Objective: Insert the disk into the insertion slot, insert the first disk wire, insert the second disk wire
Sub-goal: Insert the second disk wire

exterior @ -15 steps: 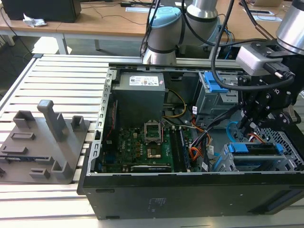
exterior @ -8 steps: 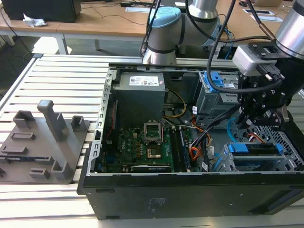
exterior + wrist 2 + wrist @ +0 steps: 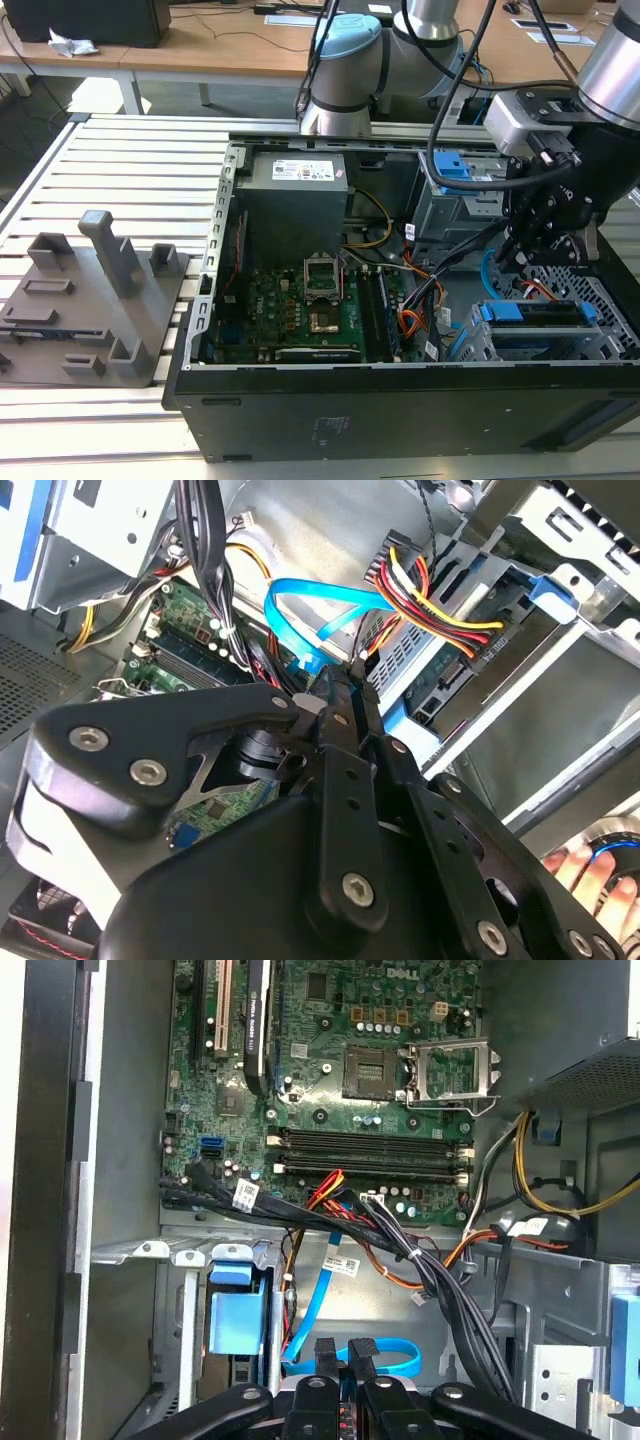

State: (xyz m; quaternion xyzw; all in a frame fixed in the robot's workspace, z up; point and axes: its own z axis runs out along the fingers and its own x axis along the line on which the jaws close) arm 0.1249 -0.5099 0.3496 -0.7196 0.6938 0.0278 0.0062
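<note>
My hand (image 3: 340, 1355) is matte black, its links studded with small silver screws. Just beside its fingertips, the second disk wire (image 3: 325, 1300) is a flat light-blue ribbon that loops back on itself. The disk (image 3: 530, 312) wears a bright blue frame, and the insertion slot (image 3: 590, 340) around it is silver sheet metal dotted with perforations. Beyond the hand, the circuit board (image 3: 340, 1090) is dark green, with black and white slots. Across it runs a black wire bundle (image 3: 400, 1245), with orange wires (image 3: 330, 1188) tucked beside it. The computer case (image 3: 400, 410) is black. The surface (image 3: 130, 170) is ribbed in pale grey.
</note>
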